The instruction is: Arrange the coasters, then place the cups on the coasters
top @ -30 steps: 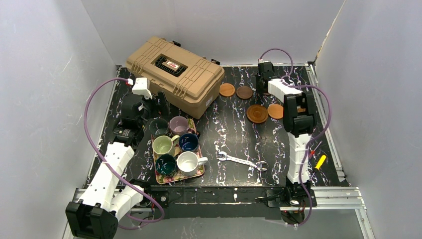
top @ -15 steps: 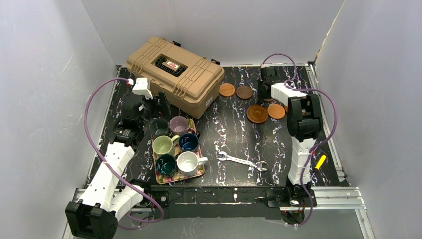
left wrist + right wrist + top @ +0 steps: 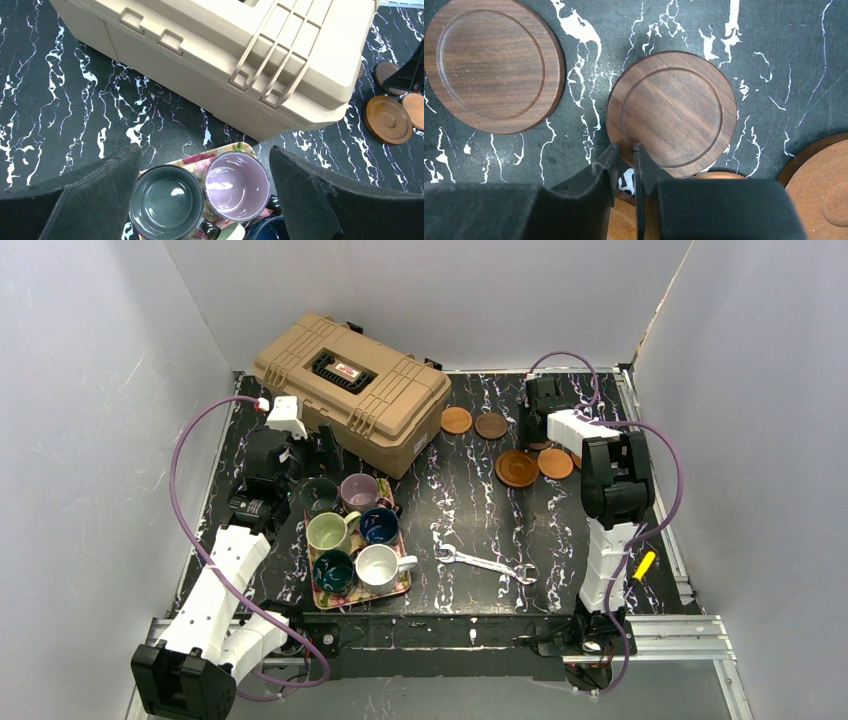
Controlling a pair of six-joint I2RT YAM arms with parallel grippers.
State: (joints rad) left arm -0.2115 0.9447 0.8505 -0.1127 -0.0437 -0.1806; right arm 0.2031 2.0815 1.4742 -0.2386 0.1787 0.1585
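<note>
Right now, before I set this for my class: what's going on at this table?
The right gripper has its jaws pinched on the rim of a dark brown coaster at the far right of the table, beside a second dark coaster. The left gripper hangs with jaws open above the dark green cup and the mauve cup. All six cups sit on the floral tray; none is on a coaster yet.

walls [image 3: 90, 390]: plain grey-white | table [image 3: 470, 500]: black marble-patterned top | light: even
</note>
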